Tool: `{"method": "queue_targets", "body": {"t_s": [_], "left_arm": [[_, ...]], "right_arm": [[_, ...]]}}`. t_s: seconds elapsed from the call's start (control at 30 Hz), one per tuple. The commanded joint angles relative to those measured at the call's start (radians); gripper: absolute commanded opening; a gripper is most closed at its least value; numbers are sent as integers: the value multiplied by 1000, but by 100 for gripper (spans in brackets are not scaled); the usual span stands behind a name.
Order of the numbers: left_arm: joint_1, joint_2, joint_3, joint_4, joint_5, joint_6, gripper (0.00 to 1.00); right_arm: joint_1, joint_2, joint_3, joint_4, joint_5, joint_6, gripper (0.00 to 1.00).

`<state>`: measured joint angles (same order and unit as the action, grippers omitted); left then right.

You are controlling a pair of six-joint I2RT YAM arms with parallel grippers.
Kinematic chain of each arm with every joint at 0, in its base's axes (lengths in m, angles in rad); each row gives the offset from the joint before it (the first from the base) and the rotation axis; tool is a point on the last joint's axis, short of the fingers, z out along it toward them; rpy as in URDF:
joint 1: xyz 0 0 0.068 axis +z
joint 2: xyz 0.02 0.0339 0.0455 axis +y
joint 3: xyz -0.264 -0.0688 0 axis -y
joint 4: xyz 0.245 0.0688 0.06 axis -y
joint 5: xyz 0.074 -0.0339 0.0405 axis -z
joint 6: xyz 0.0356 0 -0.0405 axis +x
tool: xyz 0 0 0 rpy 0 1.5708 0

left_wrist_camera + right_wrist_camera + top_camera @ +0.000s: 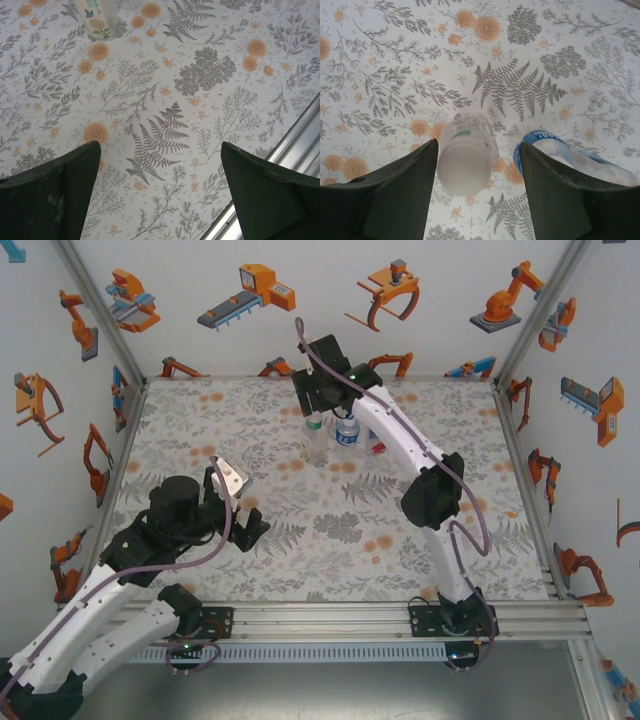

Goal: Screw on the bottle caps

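Seen from above in the right wrist view, the tall narrow bottle (pixel 470 135) carries a white cap (pixel 464 170). My right gripper (pixel 479 144) is open around that cap: the left finger is close beside it and the right finger stands well clear. The blue-labelled bottle (pixel 540 146) stands just outside the right finger, partly hidden by it. From the top camera, my right gripper (pixel 318 405) hovers over the tall bottle (pixel 317 445), with the blue-labelled bottle (pixel 347 432) and a short bottle with red at its base (pixel 377 448) to its right. My left gripper (pixel 245 505) (pixel 160 147) is open and holds nothing.
The flowered tablecloth (pixel 400 540) covers the table. The metal front rail (pixel 295 145) runs close to my left gripper's right finger. A bottle's base (pixel 102 20) stands at the top edge of the left wrist view. Printed walls (pixel 60 390) enclose the back and both sides.
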<state>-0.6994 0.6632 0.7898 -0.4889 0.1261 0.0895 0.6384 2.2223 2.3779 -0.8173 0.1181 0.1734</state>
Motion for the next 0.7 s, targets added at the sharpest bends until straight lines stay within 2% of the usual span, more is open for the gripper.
{"method": "queue_targets", "body": {"t_s": [0.0, 0.23, 0.37, 0.43, 0.47, 0.67], "left_arm": [[7, 38, -11, 69, -49, -19, 97], [36, 170, -23, 175, -138, -39, 97], [81, 242, -42, 258, -199, -63, 97], [107, 283, -54, 304, -228, -72, 97], [117, 300, -57, 320, -240, -72, 97], [200, 407, -79, 411, -327, -80, 97]], "right_arm": [[-15, -138, -43, -20, 42, -28, 64], [-49, -340, -279, 2, 123, -46, 73], [-90, -487, -477, 40, 168, -54, 86], [-120, -576, -600, 79, 181, -55, 97], [-135, -612, -657, 99, 191, -55, 99], [-271, -817, -1020, 258, 195, -55, 99]]}}
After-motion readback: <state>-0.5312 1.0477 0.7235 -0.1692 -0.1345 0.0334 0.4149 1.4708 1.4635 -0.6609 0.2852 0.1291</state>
